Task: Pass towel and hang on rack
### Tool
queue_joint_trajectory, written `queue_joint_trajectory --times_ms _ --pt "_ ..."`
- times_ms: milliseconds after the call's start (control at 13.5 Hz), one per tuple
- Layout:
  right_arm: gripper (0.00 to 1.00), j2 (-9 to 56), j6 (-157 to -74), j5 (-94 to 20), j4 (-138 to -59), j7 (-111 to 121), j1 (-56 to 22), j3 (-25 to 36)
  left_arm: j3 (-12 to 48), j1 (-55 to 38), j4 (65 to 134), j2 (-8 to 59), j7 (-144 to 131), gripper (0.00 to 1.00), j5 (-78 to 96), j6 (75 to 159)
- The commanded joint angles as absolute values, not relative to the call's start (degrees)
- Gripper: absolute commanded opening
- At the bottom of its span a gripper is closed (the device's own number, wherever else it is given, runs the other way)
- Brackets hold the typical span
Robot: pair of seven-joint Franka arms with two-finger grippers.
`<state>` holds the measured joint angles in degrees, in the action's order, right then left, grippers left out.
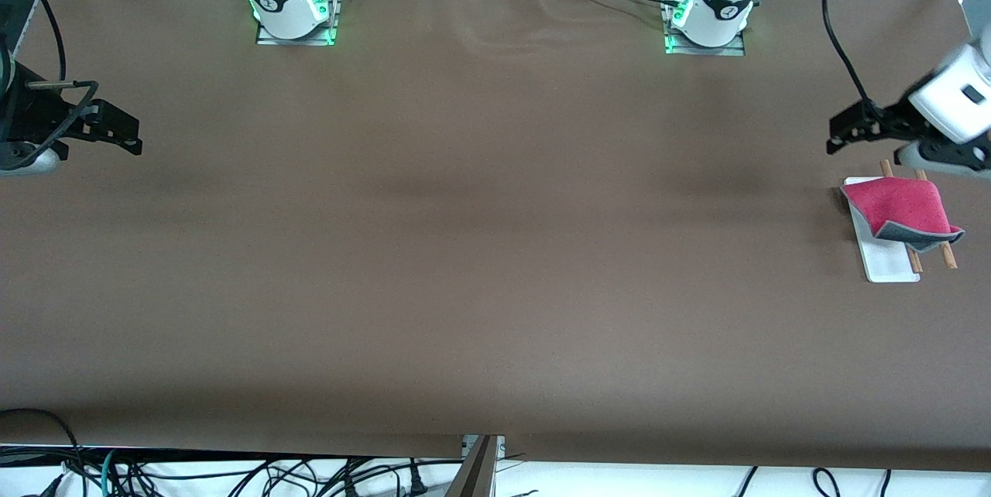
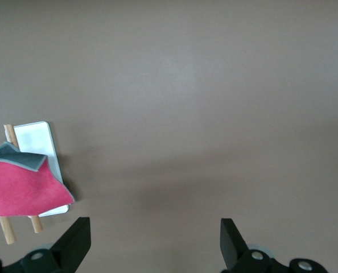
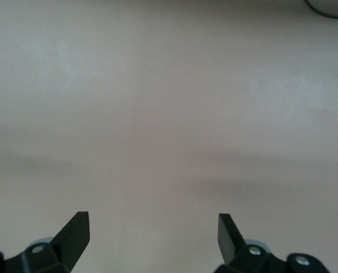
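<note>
Front view gives me the towel (image 1: pixel 902 207) draped over the rods of the rack (image 1: pixel 886 261), pink face up with a grey corner turned over, at the left arm's end of the table. My left gripper (image 1: pixel 840 137) hangs over bare table just beside the rack, fingers spread wide, holding nothing. My right gripper (image 1: pixel 128 137) waits over the right arm's end of the table, well apart from the towel, fingers likewise spread and empty.

The towel (image 1: pixel 902 207) drapes over the rods of the rack (image 1: pixel 887 257) at the frame's right edge, mid-height. The left gripper (image 1: pixel 840 135) hangs just above it; the right gripper (image 1: pixel 124 136) sits at the opposite edge.
</note>
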<state>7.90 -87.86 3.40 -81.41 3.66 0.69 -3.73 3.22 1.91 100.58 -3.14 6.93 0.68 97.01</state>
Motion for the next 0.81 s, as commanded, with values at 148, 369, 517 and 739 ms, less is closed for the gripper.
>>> queue_joint_trajectory --times_ms 148,369,517,739 --pt "1.00 7.5 -88.2 3.8 -81.7 4.7 1.1 -4.0 2.5 2.3 106.8 -9.2 7.2 1.00 -0.7 94.2" --pt "1.00 7.5 -88.2 3.8 -81.7 4.6 1.1 -4.0 2.5 1.4 99.3 -4.2 7.1 1.00 -0.6 89.7" --pt "1.00 7.5 -88.2 3.8 -81.7 4.6 1.0 -4.1 0.2 -1.9 98.1 -3.1 6.9 1.00 -0.9 89.7" --pt "1.00 7.5 -88.2 3.7 -81.7 4.5 1.0 -4.1 0.0 -1.6 98.1 -2.9 6.8 1.00 -0.8 89.8"
